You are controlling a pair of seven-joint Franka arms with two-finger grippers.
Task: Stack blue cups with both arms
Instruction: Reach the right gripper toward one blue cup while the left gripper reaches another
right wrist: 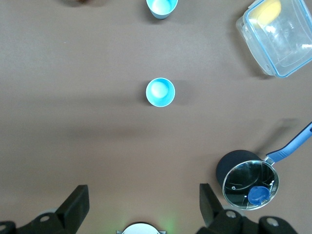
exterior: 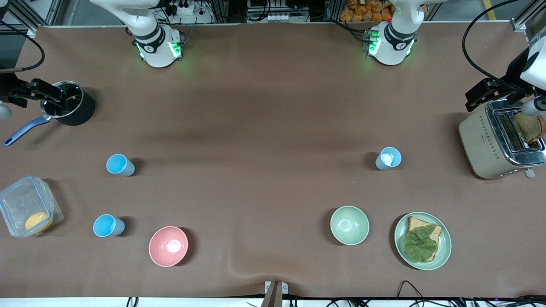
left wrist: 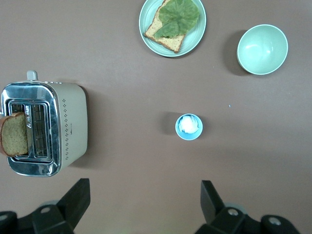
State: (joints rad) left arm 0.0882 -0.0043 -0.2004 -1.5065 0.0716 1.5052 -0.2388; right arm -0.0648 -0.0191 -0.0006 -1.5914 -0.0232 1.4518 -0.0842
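Note:
Three blue cups stand upright and apart on the brown table. A sky-blue cup and another sky-blue cup, nearer the front camera, stand toward the right arm's end. A paler grey-blue cup, white inside, stands toward the left arm's end. My left gripper is open and empty, high over the table between its base and the pale cup. My right gripper is open and empty, high over the table by its base. Both grippers show in the front view.
A pink bowl, a pale green bowl and a plate with bread and lettuce lie near the front edge. A toaster, a black pot and a clear box stand at the ends.

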